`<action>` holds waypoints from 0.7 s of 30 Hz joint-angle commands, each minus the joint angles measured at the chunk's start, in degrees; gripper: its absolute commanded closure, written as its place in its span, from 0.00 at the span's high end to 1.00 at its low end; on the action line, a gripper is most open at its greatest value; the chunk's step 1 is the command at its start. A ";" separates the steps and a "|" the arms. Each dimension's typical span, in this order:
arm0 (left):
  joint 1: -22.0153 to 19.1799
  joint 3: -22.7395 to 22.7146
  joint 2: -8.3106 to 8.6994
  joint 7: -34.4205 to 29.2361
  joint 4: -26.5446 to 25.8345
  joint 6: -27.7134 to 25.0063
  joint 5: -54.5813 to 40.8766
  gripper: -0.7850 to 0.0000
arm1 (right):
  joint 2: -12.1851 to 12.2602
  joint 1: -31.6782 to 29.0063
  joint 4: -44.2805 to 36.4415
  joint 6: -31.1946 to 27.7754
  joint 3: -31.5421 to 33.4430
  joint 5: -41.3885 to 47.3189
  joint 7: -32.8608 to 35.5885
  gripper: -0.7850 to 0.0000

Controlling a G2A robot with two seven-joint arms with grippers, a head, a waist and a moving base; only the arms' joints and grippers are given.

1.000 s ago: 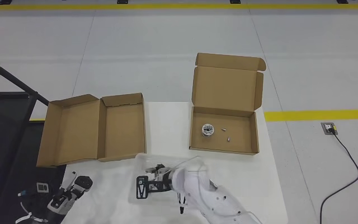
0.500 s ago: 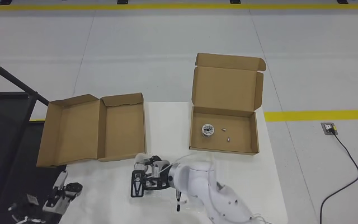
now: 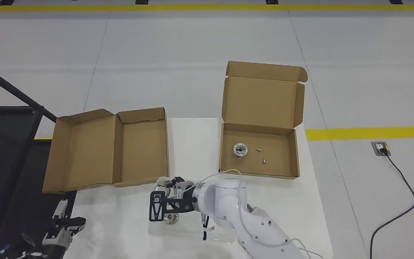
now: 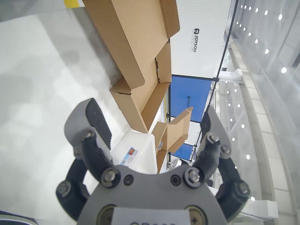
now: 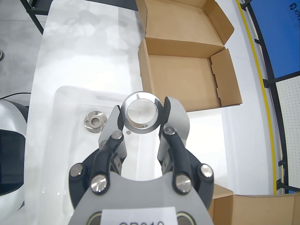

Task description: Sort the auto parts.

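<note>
Cardboard left box (image 3: 107,150) is laid open on the worktop (image 3: 194,146). The right gripper (image 5: 143,114) is still over the clear tray (image 5: 63,118), with the steel ring (image 5: 140,128) clamped between its fingers, so a drop in that box is likely next. The left gripper (image 4: 151,113) is spread wide, empty.

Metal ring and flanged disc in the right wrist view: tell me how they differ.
The metal ring is clamped in the right jaws; the flanged disc lies loose in the clear tray. The ring has a wide bore, the disc a small centre hole. Both are round metal.
</note>
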 commanded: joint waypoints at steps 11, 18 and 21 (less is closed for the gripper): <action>-11.53 6.21 -0.62 8.81 6.74 15.10 0.26 1.00 | 0.04 0.71 -0.32 0.51 -0.86 -0.95 -2.26 0.00; -17.60 8.42 -0.98 8.04 12.40 10.46 -0.33 1.00 | -0.30 3.00 2.41 0.09 -1.46 -0.24 -4.50 0.00; -20.25 9.58 -1.02 6.02 15.67 8.37 0.19 1.00 | -0.40 3.74 3.50 -0.12 -1.54 0.12 -5.10 0.00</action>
